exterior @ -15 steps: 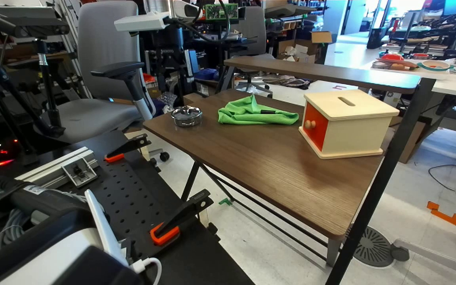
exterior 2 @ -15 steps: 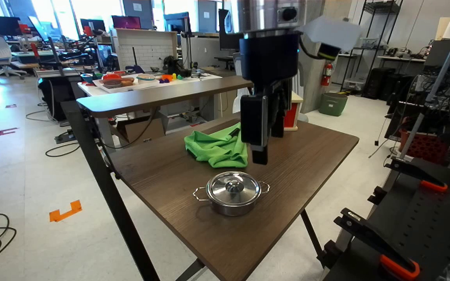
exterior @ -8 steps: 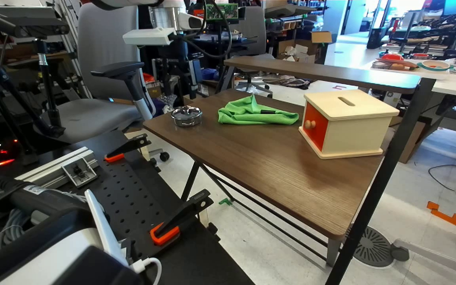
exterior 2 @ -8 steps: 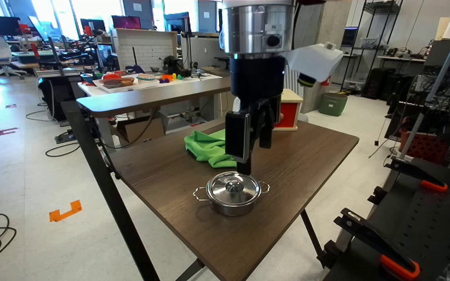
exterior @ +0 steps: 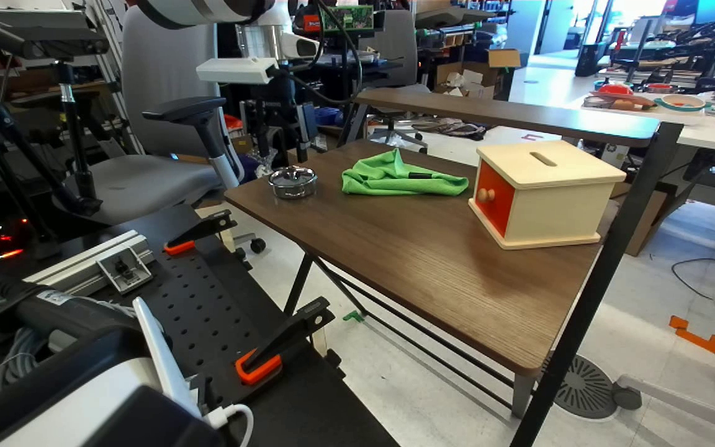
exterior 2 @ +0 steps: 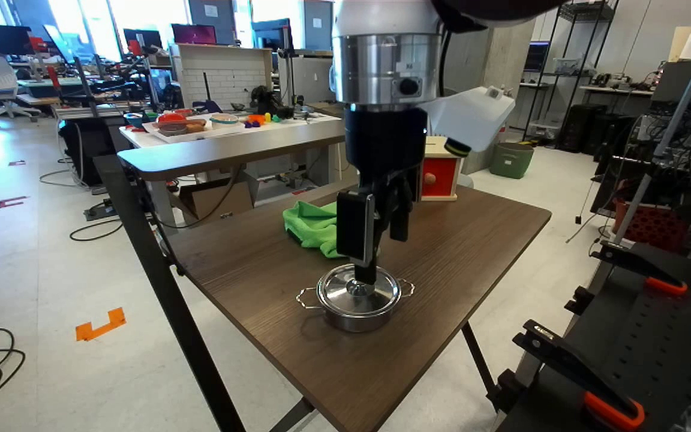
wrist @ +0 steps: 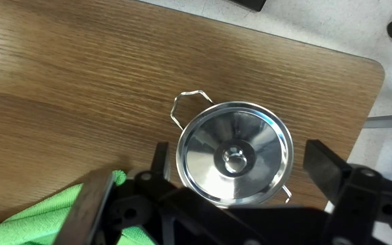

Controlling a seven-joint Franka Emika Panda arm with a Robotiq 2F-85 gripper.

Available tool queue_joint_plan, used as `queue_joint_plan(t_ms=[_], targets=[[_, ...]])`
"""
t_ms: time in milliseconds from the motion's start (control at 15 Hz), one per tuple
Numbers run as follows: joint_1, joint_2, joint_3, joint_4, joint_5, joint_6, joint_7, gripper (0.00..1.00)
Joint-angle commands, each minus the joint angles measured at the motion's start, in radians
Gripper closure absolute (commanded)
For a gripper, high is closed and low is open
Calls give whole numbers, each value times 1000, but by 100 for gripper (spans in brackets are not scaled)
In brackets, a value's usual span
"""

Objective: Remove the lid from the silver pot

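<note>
In the wrist view, a green cloth [wrist: 39, 217] lies at eight o'clock of the lid [wrist: 233, 149], a finger [wrist: 161, 154] of the wide-spread Robotiq gripper [wrist: 238, 153] at nine; the lid, on the silver pot [exterior 2: 357, 323], is below and between the fingers, the right-hand one at three.

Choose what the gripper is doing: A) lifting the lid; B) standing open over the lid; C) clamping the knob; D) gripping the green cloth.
B: the wrist view shows the gripper with its fingers wide apart and the lid showing between them.
</note>
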Motion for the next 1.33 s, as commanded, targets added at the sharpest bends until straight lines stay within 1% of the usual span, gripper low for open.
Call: queue_joint_plan(t_ms=[0, 667, 733, 800, 867, 933, 1067, 1267], targets=[[26, 31, -24, 28, -19, 32, 7, 0], [38, 105, -40, 94, -14, 48, 2, 0], [40, 113, -40, 102, -13, 48, 1, 24], [42, 120, -41, 109, -13, 48, 2, 26], [45, 126, -42, 115, -15, 48, 3, 32], [47, 133, -43, 122, -15, 48, 3, 42], [51, 143, -46, 133, -16, 46, 3, 58], [55, 159, -49, 147, -14, 43, 0, 80]])
